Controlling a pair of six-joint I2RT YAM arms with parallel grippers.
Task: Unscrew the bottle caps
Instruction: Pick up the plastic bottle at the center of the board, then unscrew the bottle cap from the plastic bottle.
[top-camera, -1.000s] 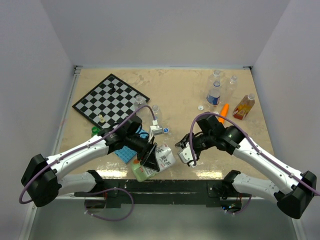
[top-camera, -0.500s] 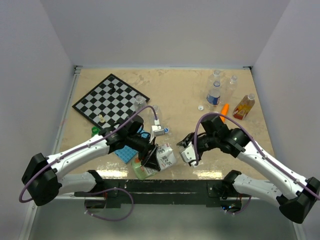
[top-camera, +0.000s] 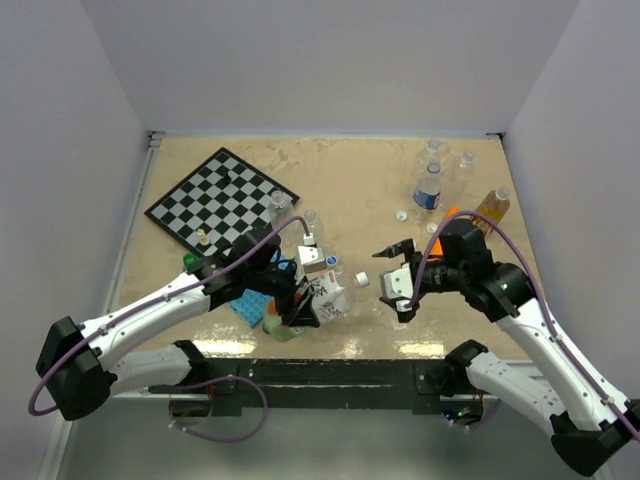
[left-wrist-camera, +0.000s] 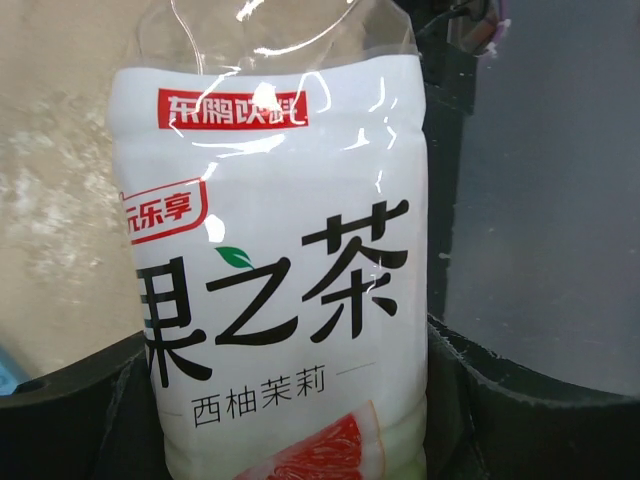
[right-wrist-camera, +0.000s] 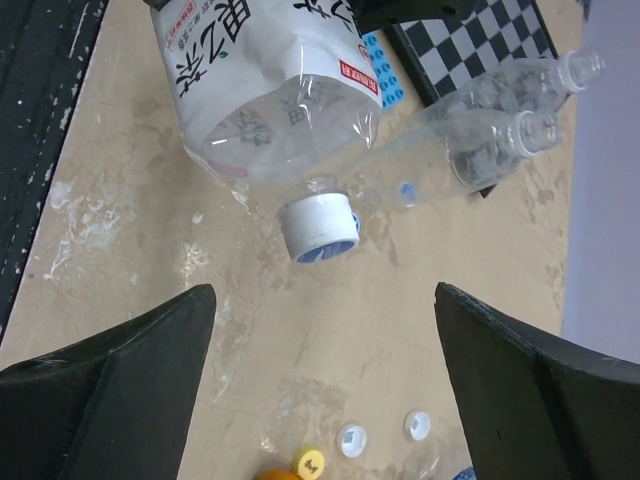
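From above, the left fingers (top-camera: 293, 305) clamp the labelled bottle (top-camera: 328, 298), which lies tilted over the near part of the desk (top-camera: 350, 190); its white cap (top-camera: 361, 279) points at the right fingers (top-camera: 392, 251), which are spread wide just beside it and hold nothing. At the left wrist, the labelled bottle (left-wrist-camera: 270, 300) fills the gap between the two black fingers (left-wrist-camera: 70, 410), pressed on both sides. At the right wrist, both fingers (right-wrist-camera: 110, 385) stand far apart with the white cap (right-wrist-camera: 318, 228) beyond them at the bottle's mouth, threaded on or not I cannot tell, and two loose caps (right-wrist-camera: 352, 438) lie on the desk.
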